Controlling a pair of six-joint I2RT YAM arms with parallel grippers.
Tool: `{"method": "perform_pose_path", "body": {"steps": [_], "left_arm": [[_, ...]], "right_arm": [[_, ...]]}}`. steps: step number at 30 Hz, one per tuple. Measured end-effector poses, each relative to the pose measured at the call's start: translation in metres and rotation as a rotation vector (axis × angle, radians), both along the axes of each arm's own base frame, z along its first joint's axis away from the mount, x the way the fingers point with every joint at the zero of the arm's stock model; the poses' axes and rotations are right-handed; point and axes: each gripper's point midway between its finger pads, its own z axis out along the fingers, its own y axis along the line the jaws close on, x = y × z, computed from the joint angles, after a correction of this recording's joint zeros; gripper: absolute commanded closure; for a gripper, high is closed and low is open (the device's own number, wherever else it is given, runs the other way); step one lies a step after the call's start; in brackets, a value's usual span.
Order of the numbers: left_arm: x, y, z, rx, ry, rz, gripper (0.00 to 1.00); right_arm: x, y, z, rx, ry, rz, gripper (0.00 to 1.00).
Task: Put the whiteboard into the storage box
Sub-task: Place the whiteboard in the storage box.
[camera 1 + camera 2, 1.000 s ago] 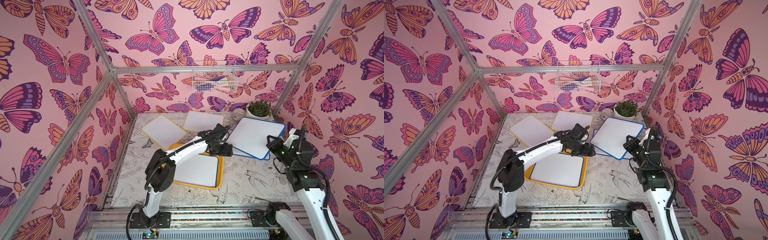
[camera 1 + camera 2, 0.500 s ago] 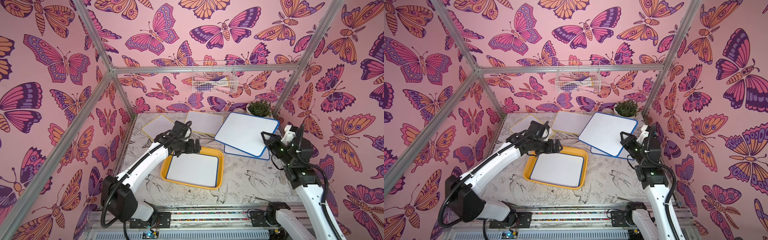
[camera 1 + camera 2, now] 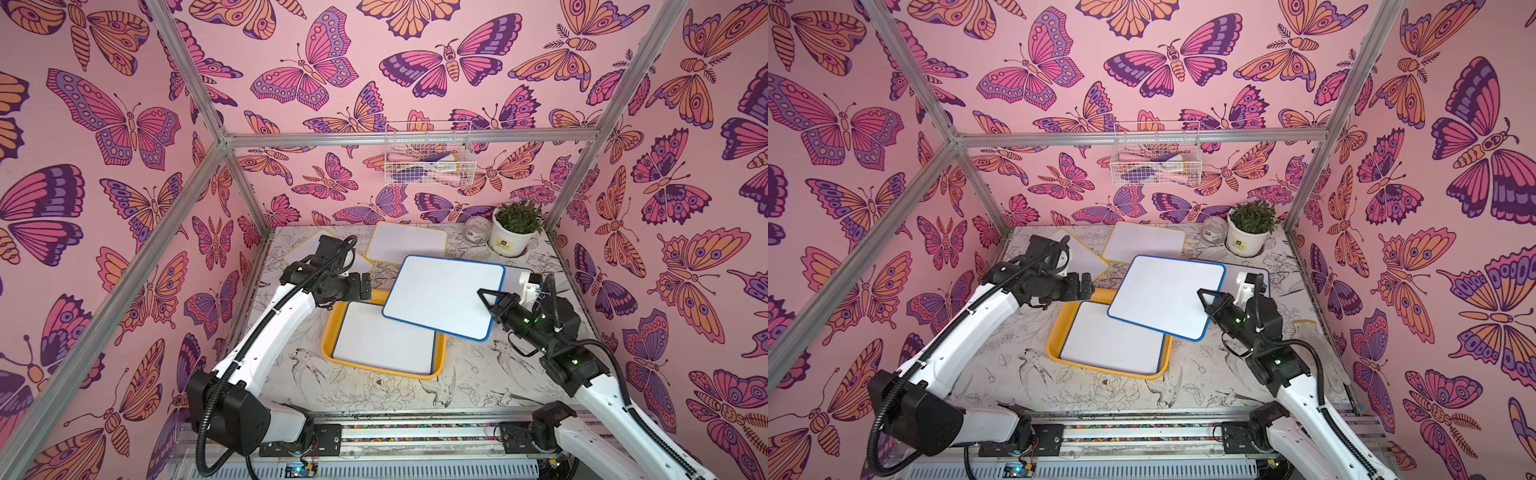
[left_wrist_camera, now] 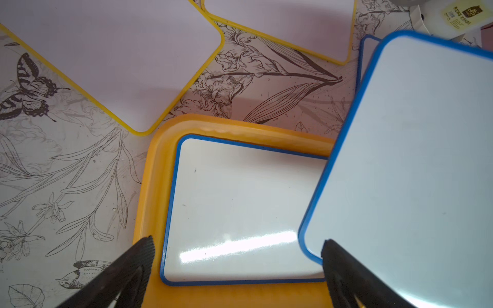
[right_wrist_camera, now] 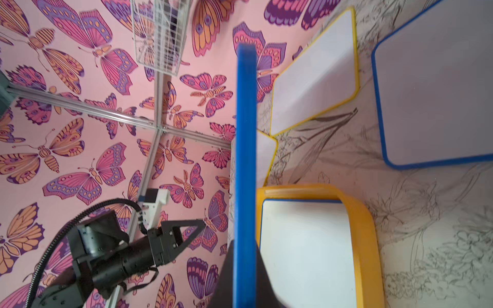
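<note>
- The right fingers (image 5: pixel 226 272) were clamped on one edge of the blue-rimmed whiteboard (image 3: pixel 444 295). It hung in the air, tilted, over the far right part of the storage box (image 4: pixel 153 186), and was not in it yet.
- That was an edge grip on a big flat panel. One jolt and the board could swing or slide out of the pinch, I'd say.
- A second whiteboard (image 3: pixel 382 340) already lay in the box, glossy face up, filling it nearly rim to rim.
- The carried one looked turned against the box's outline. A corner might land on the yellow rim and leave it propped half out.
- Released too high, it could skate across that slick face and over the low rim onto the surface.
- The left fingers (image 4: pixel 125 274) were spread wide, holding nothing, over the box's far left corner and near the carried board's edge. A clash looked a real risk if both arms moved in.
- Another blue-rimmed board (image 5: pixel 432 93) lay on the surface near the box, partly under the carried one. A low sweep could drag it.
</note>
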Motion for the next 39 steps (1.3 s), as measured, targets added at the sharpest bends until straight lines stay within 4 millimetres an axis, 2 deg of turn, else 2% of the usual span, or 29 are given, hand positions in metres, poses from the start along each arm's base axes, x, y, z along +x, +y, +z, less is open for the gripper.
{"method": "perform_pose_path", "body": {"steps": [4, 7, 10, 17, 22, 39], "left_arm": [[0.004, 0.004, 0.000, 0.004, -0.007, 0.003, 0.00], [0.008, 0.005, 0.000, -0.004, -0.014, 0.005, 0.00], [0.011, 0.005, 0.001, -0.016, -0.021, 0.005, 0.00], [0.010, 0.010, -0.011, -0.039, -0.006, 0.017, 0.00], [0.009, 0.012, -0.012, -0.056, -0.007, 0.021, 0.00], [0.013, 0.024, -0.017, -0.098, -0.009, 0.054, 0.00]], "right_arm": [[-0.014, 0.019, -0.025, 0.008, 0.014, 0.025, 1.00], [-0.020, 0.026, -0.046, 0.009, 0.038, 0.019, 1.00], [-0.021, 0.031, -0.059, 0.004, 0.056, 0.009, 1.00], [-0.012, 0.041, -0.056, 0.044, 0.037, -0.026, 1.00], [-0.008, 0.049, -0.059, 0.054, 0.035, -0.034, 1.00], [-0.026, 0.101, -0.083, 0.039, 0.059, 0.072, 1.00]]}}
